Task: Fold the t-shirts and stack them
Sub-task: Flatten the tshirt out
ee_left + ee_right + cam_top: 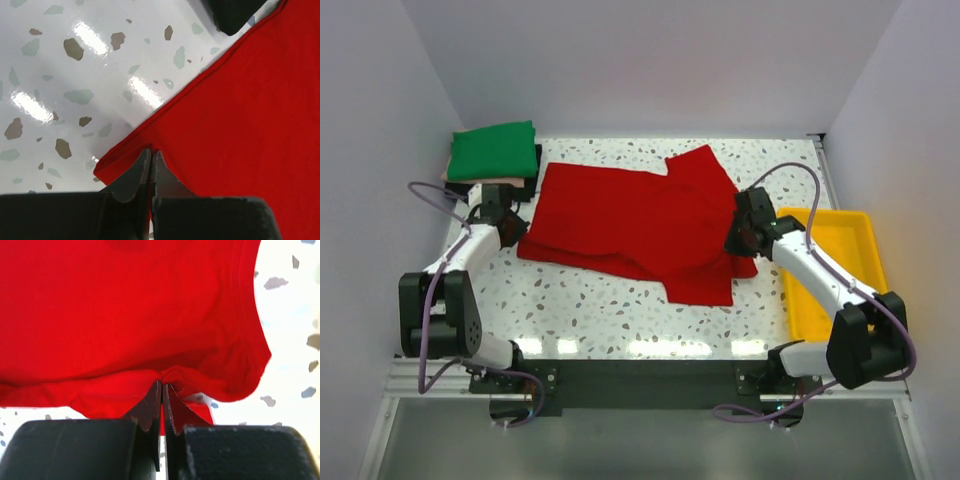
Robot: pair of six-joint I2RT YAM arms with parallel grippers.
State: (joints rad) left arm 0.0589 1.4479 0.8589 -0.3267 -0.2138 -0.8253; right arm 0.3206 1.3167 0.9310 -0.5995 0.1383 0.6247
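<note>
Lying across the middle of the speckled table (620, 310), the red shirt (620, 215) reaches from centre-left to centre-right of the top view. Its body is partly doubled over, so a second layer shows along the lower edge, and one sleeve points toward the upper right.

The left hand (151, 156) is clamped on the shirt's left edge. In its wrist view the two fingers are pressed together with the red hem pinched between their tips, near a corner of the cloth, and white table fills the upper left.

The right hand (162, 387) is clamped on the shirt's right side. Its wrist view shows the fingers closed on a bunched fold of red cloth, with a strip of table visible beneath.

In the upper left of the top view a folded green shirt (495, 150) tops a stack, with a pale pink one (480, 181) and a black one (537, 160) peeking out under it. A yellow tray (865, 240) rests at the right edge of the table.
</note>
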